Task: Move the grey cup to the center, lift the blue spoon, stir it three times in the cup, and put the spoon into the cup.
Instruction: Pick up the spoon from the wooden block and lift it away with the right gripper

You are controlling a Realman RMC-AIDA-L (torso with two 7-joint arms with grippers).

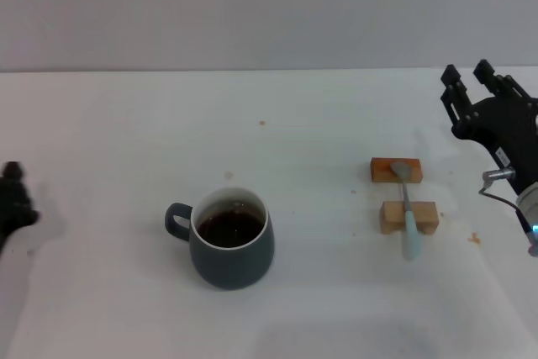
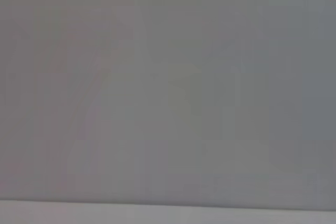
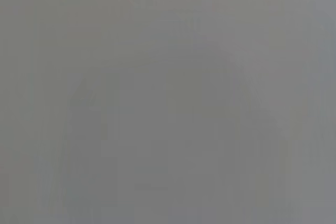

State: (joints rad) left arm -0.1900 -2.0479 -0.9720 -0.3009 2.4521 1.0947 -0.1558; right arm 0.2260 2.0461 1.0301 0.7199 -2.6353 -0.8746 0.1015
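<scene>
1. In your head view the squat, dark slate-grey ceramic cup (image 1: 233, 244) stands upright on the white table (image 1: 109, 149), left of the middle and toward the near side. Its inside is white, it holds dark brown liquid, and its small loop handle points toward the robot's left.
2. The slim spoon with the pale light-blue handle (image 1: 407, 214) lies well to the right of the cup, bridged across two small wooden blocks. Its grey metal bowl rests on the farther, darker orange-brown block (image 1: 395, 171); its neck crosses the nearer, paler block (image 1: 408, 217), and the blue handle end sticks out past that block toward you.
3. The right gripper (image 1: 471, 75) hangs at the right edge, beyond and to the right of the spoon, touching nothing. Its two black fingers point away from the robot with a clear gap between them — released, grasping nothing.
4. The left gripper (image 1: 12, 199) shows only as a dark shape at the far left edge, well apart from the cup — you cannot tell whether it is released or clenched.
5. A few small brown specks dot the table around the blocks and beyond the cup.
6. Both wrist views give you only a plain grey surface.
</scene>
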